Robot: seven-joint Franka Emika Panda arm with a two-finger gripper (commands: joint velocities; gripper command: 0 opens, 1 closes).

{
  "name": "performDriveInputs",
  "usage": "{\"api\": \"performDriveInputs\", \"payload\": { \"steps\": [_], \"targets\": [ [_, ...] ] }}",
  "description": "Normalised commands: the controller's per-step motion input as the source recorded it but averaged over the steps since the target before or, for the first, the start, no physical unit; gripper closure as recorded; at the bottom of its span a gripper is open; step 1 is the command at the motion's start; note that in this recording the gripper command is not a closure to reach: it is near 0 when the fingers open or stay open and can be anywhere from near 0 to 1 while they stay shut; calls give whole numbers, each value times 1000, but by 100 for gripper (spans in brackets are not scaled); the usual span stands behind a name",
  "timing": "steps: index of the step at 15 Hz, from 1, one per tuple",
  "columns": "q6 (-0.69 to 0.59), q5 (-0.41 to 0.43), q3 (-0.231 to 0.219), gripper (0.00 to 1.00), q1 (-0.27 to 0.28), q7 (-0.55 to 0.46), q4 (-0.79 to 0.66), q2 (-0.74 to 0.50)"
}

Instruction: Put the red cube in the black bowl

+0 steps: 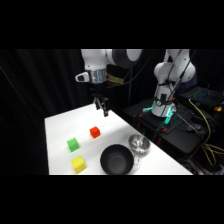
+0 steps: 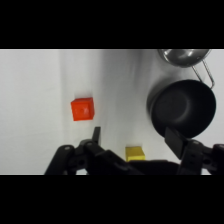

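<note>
The gripper [image 1: 103,108] hangs above the far part of the white table [image 1: 60,125], its two fingers spread apart with nothing between them; in the wrist view the fingers [image 2: 96,134] stand wide, one near the red cube [image 2: 82,109] and the other over the rim of the black bowl [image 2: 181,108]. The red cube rests flat on the table below and slightly nearer the camera than the gripper, apart from everything else. Being a cube, it has no long axis; in the wrist view its edges run almost square to the picture. The black bowl sits upright at the table's near edge, with a metal bowl [image 1: 139,144] just beside it. A green cube [image 1: 73,145] and a yellow cube [image 1: 78,163] lie toward the left.
</note>
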Motion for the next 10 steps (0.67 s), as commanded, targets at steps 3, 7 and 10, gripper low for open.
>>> {"api": "performDriveInputs", "payload": {
  "steps": [3, 7, 10],
  "targets": [
    [38, 4, 11, 0, -32, -65, 65, 58],
    [64, 25, -53, 0, -110, -255, 207, 91],
    [80, 28, -72, 0, -148, -485, 297, 167]
  ]
}}
